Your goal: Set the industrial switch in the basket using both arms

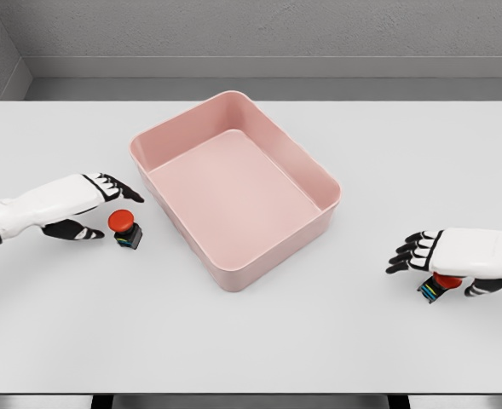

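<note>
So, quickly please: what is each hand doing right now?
Left hand: open, fingers on either side of the left switch, not closed on it.
Right hand: over the right switch; grasp cannot be told.

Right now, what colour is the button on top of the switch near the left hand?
Red, on the switch by the left hand, in the head view.

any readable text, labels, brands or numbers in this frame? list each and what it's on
None readable.
Left industrial switch: red button, coloured stripes on the base, no legible characters.
Right industrial switch: mostly under the right hand, stripes only, too small to read.
Pink basket, white table, left hand: no markings visible.
</note>
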